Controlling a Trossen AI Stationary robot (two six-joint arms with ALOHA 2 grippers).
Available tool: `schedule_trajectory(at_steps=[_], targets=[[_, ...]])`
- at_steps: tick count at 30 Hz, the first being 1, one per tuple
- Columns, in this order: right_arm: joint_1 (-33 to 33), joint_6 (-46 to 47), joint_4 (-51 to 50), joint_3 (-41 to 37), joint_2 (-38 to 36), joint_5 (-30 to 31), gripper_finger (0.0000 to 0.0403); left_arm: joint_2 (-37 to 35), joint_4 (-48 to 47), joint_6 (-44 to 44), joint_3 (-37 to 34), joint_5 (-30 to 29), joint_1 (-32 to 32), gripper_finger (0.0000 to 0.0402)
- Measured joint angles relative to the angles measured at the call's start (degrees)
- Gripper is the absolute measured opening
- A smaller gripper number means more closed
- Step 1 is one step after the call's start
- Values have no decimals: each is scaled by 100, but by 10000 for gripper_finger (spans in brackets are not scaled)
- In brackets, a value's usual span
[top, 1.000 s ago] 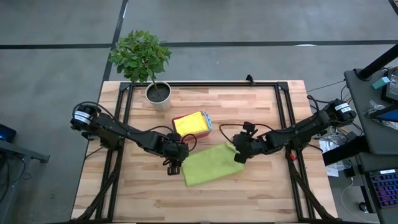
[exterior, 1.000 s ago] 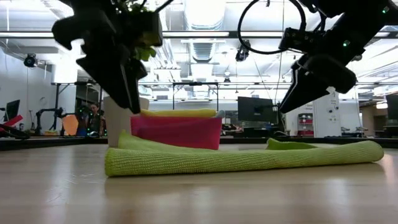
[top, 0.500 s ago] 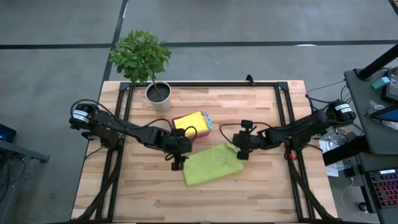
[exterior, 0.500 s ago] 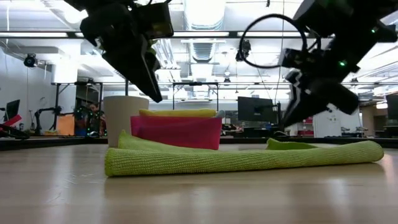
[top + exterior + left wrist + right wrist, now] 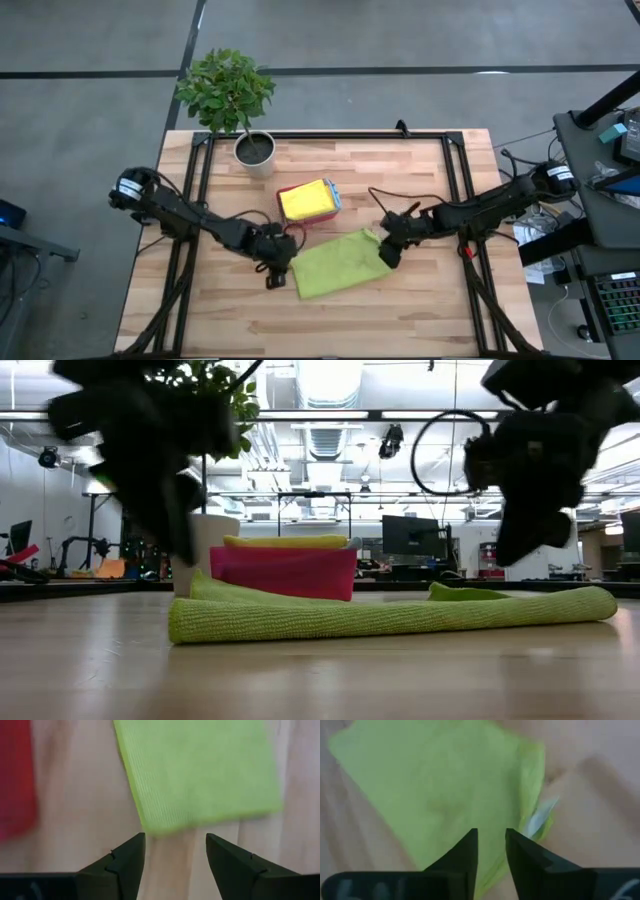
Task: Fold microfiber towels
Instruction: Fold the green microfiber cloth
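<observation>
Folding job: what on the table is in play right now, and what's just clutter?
In play:
- lime green towel, folded, flat on the table
- yellow towel, lying in the pink tray
- left gripper, open, at the green towel's back-left corner
- right gripper, nearly closed, over its right edge

Clutter:
- potted plant at the back-left corner

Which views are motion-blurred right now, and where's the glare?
Low view: both arms are smeared dark shapes, ceiling lights glare, lime green towel sharp. Both wrist views: towel and tabletop soft, fingers crisp. High view: sharp, evenly lit.
</observation>
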Motion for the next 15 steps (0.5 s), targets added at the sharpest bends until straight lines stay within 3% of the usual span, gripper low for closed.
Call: schedule_trajectory(at_steps=[7,15], targets=[[461,1159,-48,-144,72,-77,152,42,218,-1005,-653,-109,-396,193],[199,1426,-24,-268,85,-30,231,42,1023,-874,-872,-114,-424,193]])
